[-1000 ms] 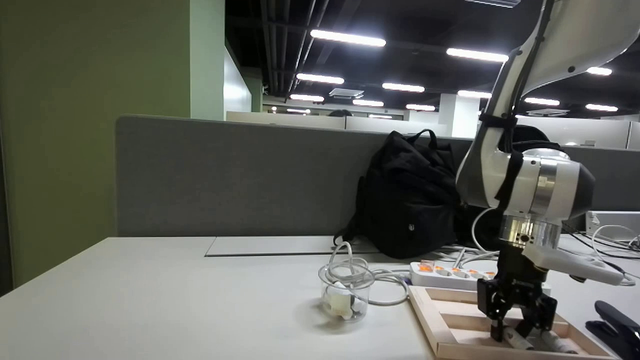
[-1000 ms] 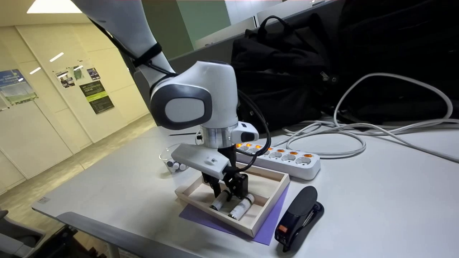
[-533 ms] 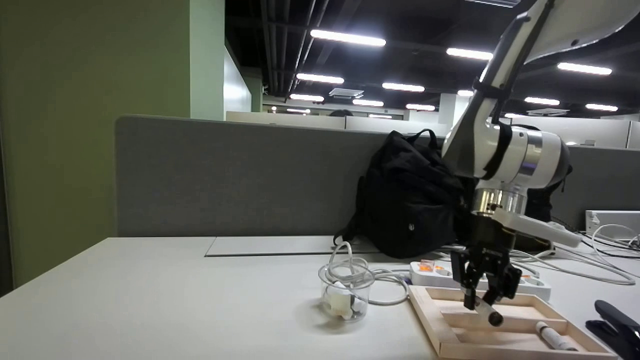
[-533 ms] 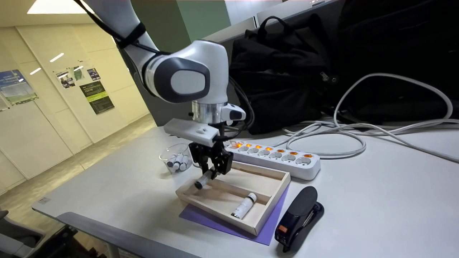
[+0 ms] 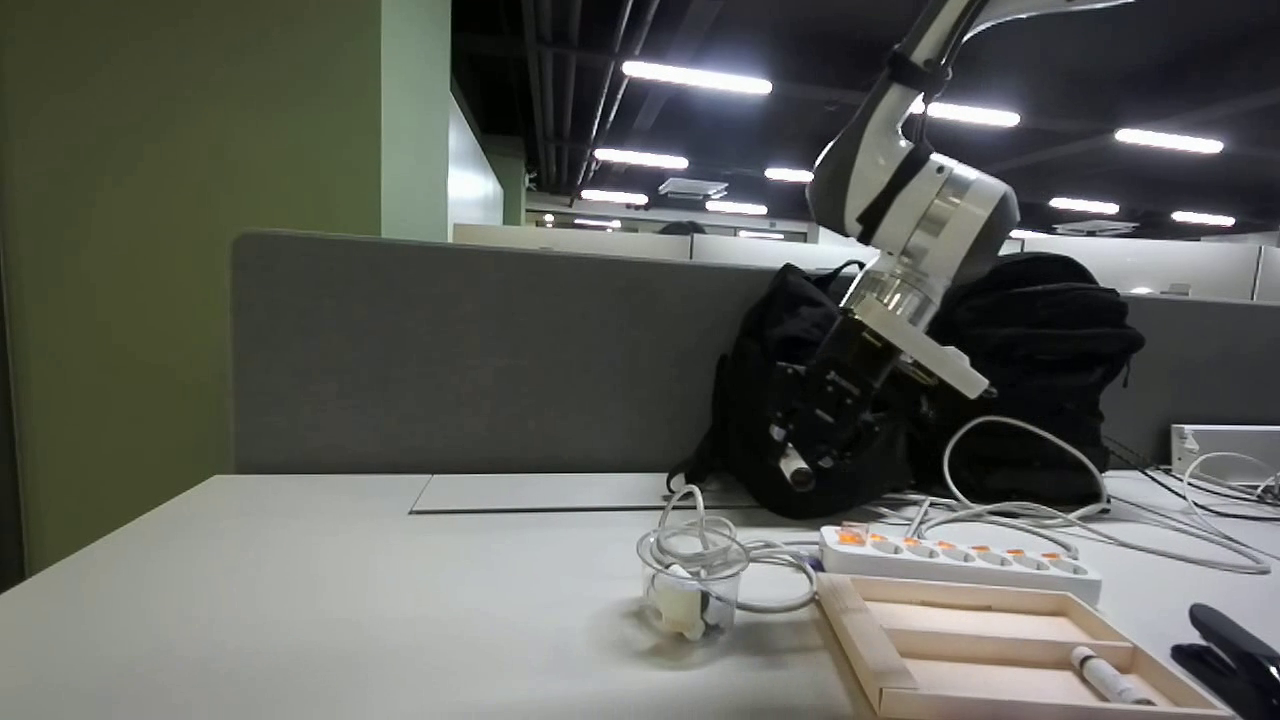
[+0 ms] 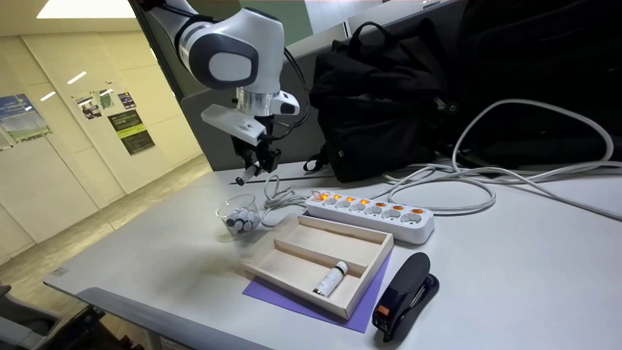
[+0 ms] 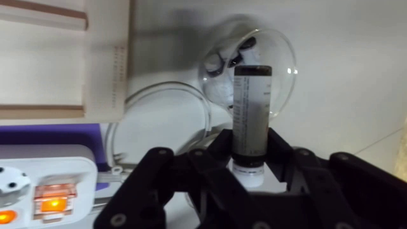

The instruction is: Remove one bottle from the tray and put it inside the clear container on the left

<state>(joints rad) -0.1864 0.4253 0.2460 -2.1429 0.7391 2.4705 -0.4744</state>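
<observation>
My gripper (image 5: 800, 452) is shut on a white-labelled bottle (image 6: 248, 173) and holds it in the air, tilted. In the wrist view the held bottle (image 7: 251, 108) sits between the fingertips (image 7: 250, 140), white cap toward the palm. The clear container (image 6: 226, 208) stands on the table below the gripper, with several bottles in it. In the wrist view the bottle's dark end overlaps the clear container (image 7: 287, 86). The light-wood tray (image 6: 291, 290) holds one bottle (image 6: 331, 279) in a divided compartment; that bottle also shows in an exterior view (image 5: 1110, 678).
A white power strip (image 6: 369, 214) lies behind the tray. A loose cable (image 6: 282, 198) lies beside the container. A black stapler (image 6: 406, 296) lies beside the tray, which rests on a purple sheet (image 6: 362, 311). A black backpack (image 6: 379, 107) leans on the grey partition (image 5: 480, 350).
The gripper closed on one of the tray's two bottles, lifted it out and carried it up and toward the clear container. The arm tilted. The other bottle stays in the tray.
</observation>
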